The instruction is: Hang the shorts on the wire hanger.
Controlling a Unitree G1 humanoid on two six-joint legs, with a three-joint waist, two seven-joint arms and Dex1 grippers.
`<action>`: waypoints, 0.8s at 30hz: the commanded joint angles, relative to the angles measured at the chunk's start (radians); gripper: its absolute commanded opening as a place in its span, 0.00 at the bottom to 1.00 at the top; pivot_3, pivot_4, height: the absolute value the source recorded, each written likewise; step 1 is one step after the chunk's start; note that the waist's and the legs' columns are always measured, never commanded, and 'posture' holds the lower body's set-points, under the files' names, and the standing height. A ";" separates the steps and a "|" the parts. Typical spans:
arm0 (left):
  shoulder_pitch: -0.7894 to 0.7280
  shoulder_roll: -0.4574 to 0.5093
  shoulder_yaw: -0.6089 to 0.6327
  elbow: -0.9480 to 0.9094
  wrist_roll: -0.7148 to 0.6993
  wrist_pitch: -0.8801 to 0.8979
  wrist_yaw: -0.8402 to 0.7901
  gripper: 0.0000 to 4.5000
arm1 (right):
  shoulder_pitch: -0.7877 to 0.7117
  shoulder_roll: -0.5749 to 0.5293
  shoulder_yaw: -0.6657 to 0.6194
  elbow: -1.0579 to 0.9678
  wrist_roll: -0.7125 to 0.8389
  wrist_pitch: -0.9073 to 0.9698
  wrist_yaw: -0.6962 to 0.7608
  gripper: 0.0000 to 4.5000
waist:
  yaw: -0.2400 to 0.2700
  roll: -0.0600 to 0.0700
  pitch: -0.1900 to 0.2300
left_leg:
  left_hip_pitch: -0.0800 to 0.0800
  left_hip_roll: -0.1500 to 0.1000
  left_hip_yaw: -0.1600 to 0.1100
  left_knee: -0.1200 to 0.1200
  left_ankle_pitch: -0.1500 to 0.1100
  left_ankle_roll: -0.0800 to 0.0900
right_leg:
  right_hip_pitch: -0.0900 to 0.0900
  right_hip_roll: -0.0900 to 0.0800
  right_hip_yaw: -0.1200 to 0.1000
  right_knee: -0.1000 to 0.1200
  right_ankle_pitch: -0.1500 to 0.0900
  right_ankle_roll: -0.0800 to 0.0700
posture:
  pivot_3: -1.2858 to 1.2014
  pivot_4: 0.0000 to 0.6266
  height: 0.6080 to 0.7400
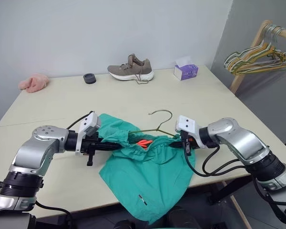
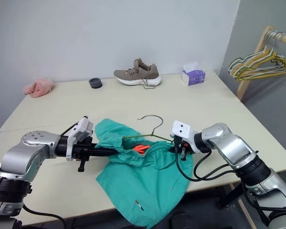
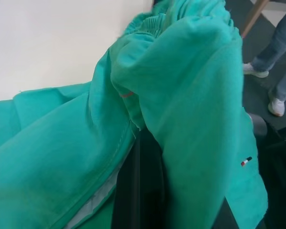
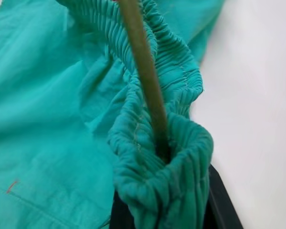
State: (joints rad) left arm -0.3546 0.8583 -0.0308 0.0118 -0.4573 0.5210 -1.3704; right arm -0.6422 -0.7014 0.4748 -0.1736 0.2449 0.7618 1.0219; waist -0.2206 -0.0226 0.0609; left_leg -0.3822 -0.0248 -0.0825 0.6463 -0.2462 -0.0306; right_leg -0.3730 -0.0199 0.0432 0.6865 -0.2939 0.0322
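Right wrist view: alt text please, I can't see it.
Right claw shut on the shorts, their gathered waistband bunched around the wire hanger, which runs up out of the fold. Pale table beside them.

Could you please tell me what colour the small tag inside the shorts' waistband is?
The tag inside the shorts is orange, clearest in the left eye view.

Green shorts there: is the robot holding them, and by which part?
Yes. Both grippers, left and right, grip the shorts by the gathered waistband, one at each end.
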 commanded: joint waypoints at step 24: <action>-0.060 -0.088 0.078 0.051 -0.012 -0.117 0.151 0.95 | 0.367 0.058 -0.582 -0.190 0.186 0.477 -0.329 0.00 | 0.014 -0.001 -0.001 | -0.002 -0.001 0.000 0.000 0.000 0.000 | 0.000 -0.002 0.000 -0.002 0.002 -0.004 | 0.42 0.01 1.00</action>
State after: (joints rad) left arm -0.3987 0.7755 0.0576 0.1570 -0.4121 0.3474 -1.1950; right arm -0.2748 -0.6499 -0.0261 -0.3156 0.4162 1.2059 0.7366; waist -0.2063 -0.0237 0.0598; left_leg -0.3844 -0.0256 -0.0826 0.6467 -0.2462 -0.0308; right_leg -0.3729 -0.0215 0.0430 0.6847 -0.2914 0.0285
